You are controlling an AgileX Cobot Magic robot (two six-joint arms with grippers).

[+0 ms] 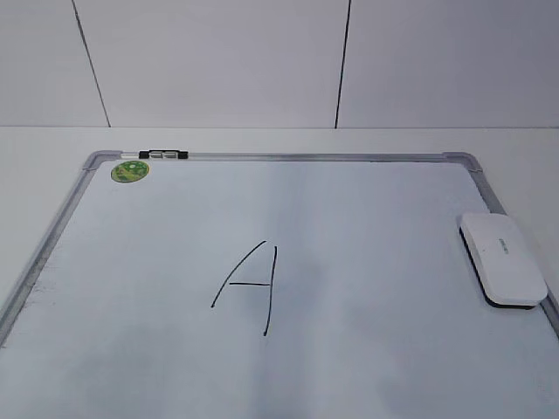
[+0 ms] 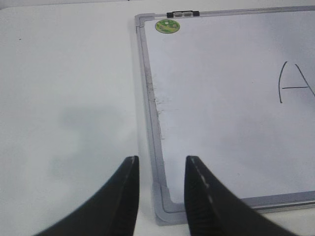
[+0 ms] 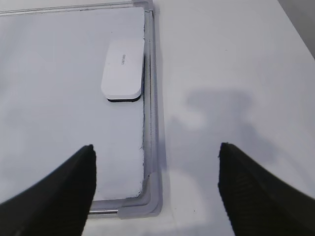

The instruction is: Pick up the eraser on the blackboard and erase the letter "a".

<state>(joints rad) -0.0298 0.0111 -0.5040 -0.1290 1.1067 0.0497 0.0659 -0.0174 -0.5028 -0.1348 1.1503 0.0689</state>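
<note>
The blackboard (image 1: 349, 349) is a white board with a grey frame and a round green sticker (image 1: 129, 172) at its far left corner. The white eraser (image 1: 503, 258) lies flat on it by the right frame, also in the right wrist view (image 3: 123, 70). A large capital "A" (image 1: 249, 286) is drawn mid-board; no small letter "a" shows in any view. My left gripper (image 2: 161, 164) is open and empty above the board's near left corner. My right gripper (image 3: 156, 155) is wide open and empty above the near right corner, short of the eraser.
A small black-and-white marker (image 1: 162, 155) lies on the board's far frame, also seen in the left wrist view (image 2: 182, 14). White table (image 2: 69, 98) surrounds the board (image 3: 64, 113). A white panelled wall (image 1: 262, 61) stands behind.
</note>
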